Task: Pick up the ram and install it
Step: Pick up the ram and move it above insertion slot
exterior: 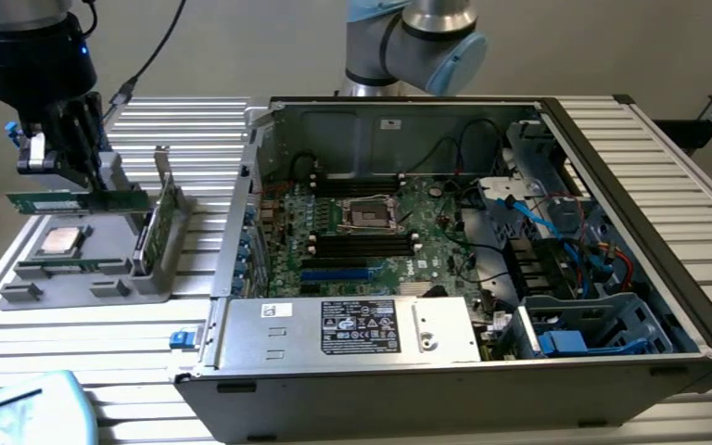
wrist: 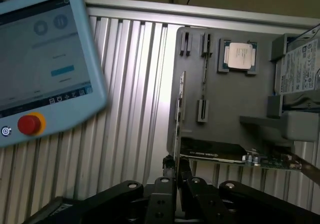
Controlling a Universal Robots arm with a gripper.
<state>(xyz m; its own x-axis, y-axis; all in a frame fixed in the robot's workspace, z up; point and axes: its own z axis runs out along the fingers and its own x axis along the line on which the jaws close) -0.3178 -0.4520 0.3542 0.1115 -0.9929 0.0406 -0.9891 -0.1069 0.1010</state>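
- While the gripper (exterior: 94, 184) hangs over the grey holder (exterior: 34, 289), the item nearest the exterior camera is a pale blue control tablet (exterior: 16, 413). It lies on the ribbed table (exterior: 108, 371) on the near side of the holder.
- Tablet, wrist view (wrist: 45, 59): the screen is lit and there is a red button (wrist: 29, 124) at one corner.
- Computer case (exterior: 653, 278): open, standing just beside the holder on the exterior view's right. The silver power supply (exterior: 344, 329) occupies its near edge, with the mainboard (exterior: 381, 222) behind it.
- Holder: rests flat on the table. A square silver processor (exterior: 59, 239) sits in a pocket on its far part. A tall green card with a metal bracket (exterior: 158, 227) stands upright at the holder's edge facing the case.
- Hard drive (wrist: 300, 66): lies at the holder's edge, close to the processor.
- Ram (exterior: 53, 200): held clear of the holder and above it, long edge level, both ends projecting past the grip.
- Fingers (exterior: 84, 148): clenched on the ram, grasping it by its flat faces. In the wrist view the ram (wrist: 181, 114) appears edge-on, running out from the gripper (wrist: 177, 174).
- Robot arm column (exterior: 412, 37): stands beyond the case, farthest from the holder.
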